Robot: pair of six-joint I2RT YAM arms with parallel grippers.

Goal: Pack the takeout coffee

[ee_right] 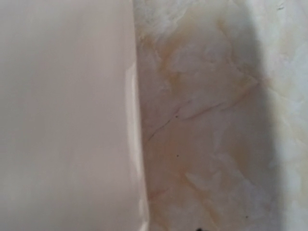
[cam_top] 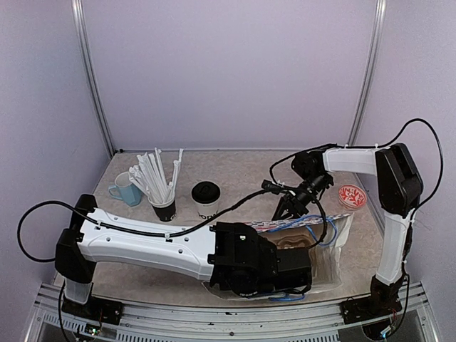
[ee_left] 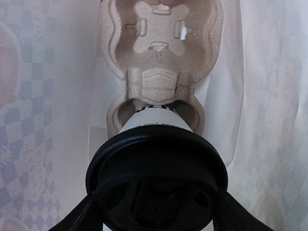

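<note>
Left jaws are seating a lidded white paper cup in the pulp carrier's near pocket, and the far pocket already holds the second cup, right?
No: in the left wrist view the far pocket of the moulded brown pulp carrier is empty. The second black-lidded white paper cup stands on the table. Rest stands.

Blue mug (cam_top: 125,190), straw cup (cam_top: 164,209), red disc (cam_top: 351,196)

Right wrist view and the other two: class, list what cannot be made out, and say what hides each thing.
Right wrist view: right gripper fingers out of frame, and unclear in top view; open or shut unknown. Blurred pale surface unidentifiable.
Left wrist view: lettering on held cup mostly covered by its lid.
Top view: held cup hidden beneath left arm.
</note>
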